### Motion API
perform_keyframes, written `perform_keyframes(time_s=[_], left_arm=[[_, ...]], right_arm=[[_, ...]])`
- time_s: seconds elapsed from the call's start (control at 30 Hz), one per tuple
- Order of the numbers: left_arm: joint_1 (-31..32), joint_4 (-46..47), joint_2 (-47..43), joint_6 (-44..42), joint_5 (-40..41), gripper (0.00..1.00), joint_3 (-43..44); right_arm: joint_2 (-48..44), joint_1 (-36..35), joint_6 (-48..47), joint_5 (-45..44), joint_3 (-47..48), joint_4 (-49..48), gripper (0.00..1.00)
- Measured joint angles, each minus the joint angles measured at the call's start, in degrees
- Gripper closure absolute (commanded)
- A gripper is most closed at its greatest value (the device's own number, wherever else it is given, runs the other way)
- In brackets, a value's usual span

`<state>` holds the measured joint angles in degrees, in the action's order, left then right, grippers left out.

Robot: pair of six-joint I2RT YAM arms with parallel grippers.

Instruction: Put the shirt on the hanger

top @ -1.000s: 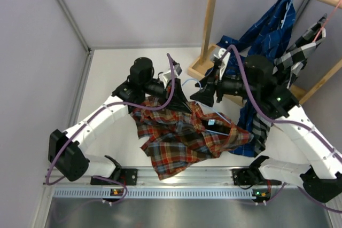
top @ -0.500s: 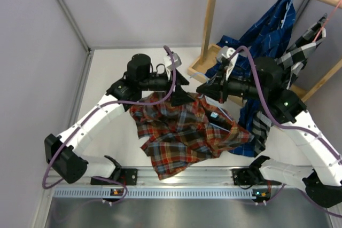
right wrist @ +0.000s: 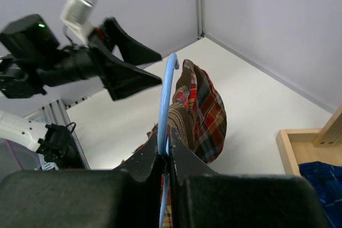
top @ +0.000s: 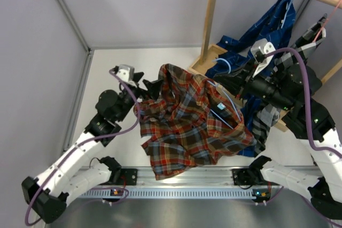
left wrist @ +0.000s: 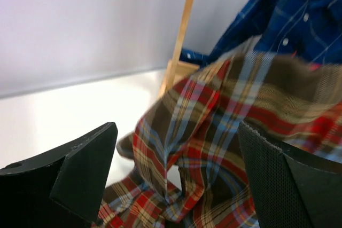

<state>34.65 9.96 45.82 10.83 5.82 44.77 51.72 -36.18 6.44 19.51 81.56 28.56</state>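
Observation:
The red, orange and brown plaid shirt (top: 187, 121) hangs bunched in mid-air over the table, draped on the light-blue wire hanger (top: 231, 105). My right gripper (top: 239, 81) is shut on the hanger's wire just under the hook. The right wrist view shows the wire (right wrist: 164, 100) pinched between the jaws of that gripper (right wrist: 166, 156), with the shirt (right wrist: 206, 110) behind it. My left gripper (top: 151, 84) stands wide open at the shirt's left edge. In the left wrist view that gripper (left wrist: 179, 180) holds nothing, and the plaid cloth (left wrist: 214, 132) hangs just beyond its fingers (left wrist: 85, 169).
A wooden clothes rack (top: 211, 14) stands at the back right, its base (top: 200, 67) on the table. A dark blue check shirt (top: 267, 25) and a black-and-white check shirt (top: 299, 46) hang from it, behind my right arm. Grey walls close the left and back.
My left gripper opened, let go of the shirt and drew back to the left. My right gripper shut on the hanger and lifted it up and right, raising the shirt.

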Motion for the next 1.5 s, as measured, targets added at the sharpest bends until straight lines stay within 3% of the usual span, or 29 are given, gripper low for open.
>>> perform_keyframes(time_s=[0.17, 0.23, 0.33, 0.57, 0.7, 0.83, 0.87, 0.97, 1.0, 1.03, 1.13, 1.27, 1.4, 1.5], left_arm=[[0.0, 1.5, 9.4, 1.2, -1.4, 0.12, -0.2], [0.0, 1.6, 12.6, 1.6, -0.5, 0.36, 0.0], [0.0, 1.7, 16.4, 2.4, 2.4, 1.00, 1.2], [-3.3, -5.4, 23.3, 8.9, 18.6, 1.00, 11.3], [-7.6, -7.9, 23.2, 13.1, 19.2, 1.00, 11.9], [-7.9, -10.7, 23.4, 15.8, 19.0, 1.00, 11.9], [-8.0, -11.2, 23.6, 16.3, 18.8, 0.96, 11.9], [-8.1, -13.0, 24.6, 16.7, 17.7, 0.55, 12.1], [-8.2, -14.0, 25.0, 16.7, 17.2, 0.20, 12.3], [-8.4, -15.0, 25.2, 16.4, 16.3, 0.06, 12.6], [-8.7, -17.9, 24.7, 14.8, 11.2, 0.02, 13.8], [-7.6, -18.8, 21.3, 9.1, -5.9, 0.02, 18.3], [-2.0, -18.9, 21.1, 5.5, -21.9, 0.03, 30.1], [5.7, -17.9, 21.2, 4.2, -23.4, 0.02, 34.7]], right_arm=[[-0.4, 0.0, 0.9, 1.2, 1.8, 0.2, 1.00], [-0.8, 0.0, 1.2, 1.7, 1.9, 0.2, 1.00], [-1.3, 0.0, 1.3, 2.2, 2.1, 0.3, 1.00], [-5.0, 0.0, 0.6, -1.8, 0.1, 1.0, 1.00], [-6.7, 0.0, 0.6, -2.7, -0.6, 1.3, 1.00], [-6.3, 0.0, 0.7, -3.6, -0.6, 1.2, 1.00], [-6.1, 0.0, 0.7, -3.8, -0.6, 1.1, 1.00], [-5.4, 0.0, 0.6, -4.9, -0.6, 1.1, 1.00], [-5.0, 0.0, 0.6, -5.3, -0.6, 1.1, 1.00], [-4.7, 0.0, 0.6, -5.7, -0.6, 1.1, 1.00], [-3.8, 0.0, 0.2, -7.4, -0.6, 1.0, 1.00], [-3.2, 0.0, -0.4, -8.5, -0.6, 1.1, 1.00], [-4.4, 0.0, 0.3, -10.4, -1.8, 0.6, 1.00], [-4.6, 0.0, 0.5, -11.0, -2.5, 0.7, 1.00]])
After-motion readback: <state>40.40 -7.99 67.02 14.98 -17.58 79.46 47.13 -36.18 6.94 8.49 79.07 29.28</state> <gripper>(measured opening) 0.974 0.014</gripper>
